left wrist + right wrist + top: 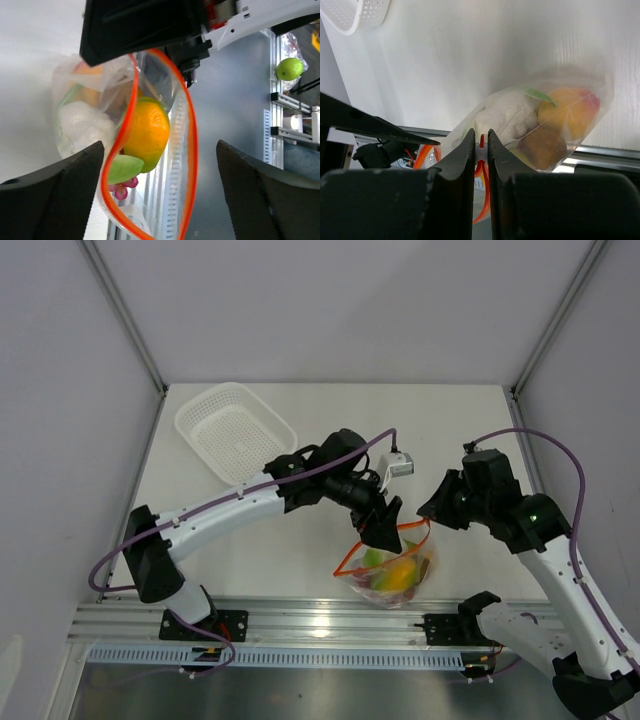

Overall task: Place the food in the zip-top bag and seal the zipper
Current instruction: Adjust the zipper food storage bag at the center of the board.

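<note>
Top external: bag (390, 575) hangs from right gripper, mouth open, zipper (194, 150) a slack loop. Food inside bag: orange (147, 132), grapes (122, 189), white piece (507, 114), brown piece (540, 145); the rest is smeared by crinkled plastic. Right gripper (481, 136) at bag's mouth, jaws clamped on zipper. Left gripper (159, 147) over bag's mouth, jaws wide apart either side of it, hiding part of it from above; touching bag or not, can't tell. Rail (300, 620) just beside bag. Basket (235, 430) well apart from bag, cut off in right wrist view.
</note>
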### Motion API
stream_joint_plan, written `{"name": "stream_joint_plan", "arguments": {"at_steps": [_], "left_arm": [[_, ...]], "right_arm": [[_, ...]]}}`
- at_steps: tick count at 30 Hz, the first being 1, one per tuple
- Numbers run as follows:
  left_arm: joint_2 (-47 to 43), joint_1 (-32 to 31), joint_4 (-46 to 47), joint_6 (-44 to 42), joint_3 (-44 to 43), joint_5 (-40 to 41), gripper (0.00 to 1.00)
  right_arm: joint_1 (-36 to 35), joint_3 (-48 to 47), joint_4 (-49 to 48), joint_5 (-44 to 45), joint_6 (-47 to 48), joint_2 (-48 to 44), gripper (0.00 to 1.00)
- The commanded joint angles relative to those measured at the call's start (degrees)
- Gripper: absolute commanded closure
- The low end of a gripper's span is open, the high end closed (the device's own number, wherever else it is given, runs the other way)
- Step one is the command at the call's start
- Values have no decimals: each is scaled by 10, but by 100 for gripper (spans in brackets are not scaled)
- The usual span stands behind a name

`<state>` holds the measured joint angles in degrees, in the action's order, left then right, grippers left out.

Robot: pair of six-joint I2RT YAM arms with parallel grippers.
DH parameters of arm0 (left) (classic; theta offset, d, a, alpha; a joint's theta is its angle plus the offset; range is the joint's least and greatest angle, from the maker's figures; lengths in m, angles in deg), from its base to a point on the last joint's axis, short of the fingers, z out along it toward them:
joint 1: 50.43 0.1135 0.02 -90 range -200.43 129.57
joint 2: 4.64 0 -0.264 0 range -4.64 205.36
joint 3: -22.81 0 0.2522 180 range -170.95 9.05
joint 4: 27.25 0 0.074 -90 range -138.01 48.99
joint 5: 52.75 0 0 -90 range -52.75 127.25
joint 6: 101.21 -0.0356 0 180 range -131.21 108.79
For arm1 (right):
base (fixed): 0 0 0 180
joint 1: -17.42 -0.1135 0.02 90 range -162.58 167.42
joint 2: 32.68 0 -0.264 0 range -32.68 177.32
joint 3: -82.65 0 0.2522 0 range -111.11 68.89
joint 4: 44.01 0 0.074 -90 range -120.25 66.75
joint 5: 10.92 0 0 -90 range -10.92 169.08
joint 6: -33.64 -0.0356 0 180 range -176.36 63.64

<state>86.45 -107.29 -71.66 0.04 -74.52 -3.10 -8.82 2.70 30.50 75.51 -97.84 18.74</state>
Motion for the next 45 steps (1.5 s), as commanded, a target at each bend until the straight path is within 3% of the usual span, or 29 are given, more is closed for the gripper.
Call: {"name": "stream_joint_plan", "arguments": {"at_steps": [1,7,11,12,15,28,40,43,45], "left_arm": [[-7,-16,18,-18,-57,20,4],[24,-37,2,-43,-99,31,1],[30,-62,-8,-52,-109,138,0],[22,-69,8,-52,-101,199,1],[9,-88,58,-56,-74,257,0],[44,-94,109,-90,-38,247,0],[37,-114,140,-36,9,201,1],[47,-117,121,-25,-2,224,3],[59,-116,101,-20,-12,230,10]], "right_arm": [[1,-38,9,22,-19,-2,100],[0,-48,17,30,-33,-4,100],[1,-47,18,33,-39,-10,100],[1,-44,17,33,-41,-11,100],[1,-39,10,26,-47,-12,100],[1,-30,9,24,-48,-26,100],[1,-25,0,34,-54,-18,100],[1,-24,-2,34,-58,-20,100],[1,-30,0,36,-60,-23,100]]}}
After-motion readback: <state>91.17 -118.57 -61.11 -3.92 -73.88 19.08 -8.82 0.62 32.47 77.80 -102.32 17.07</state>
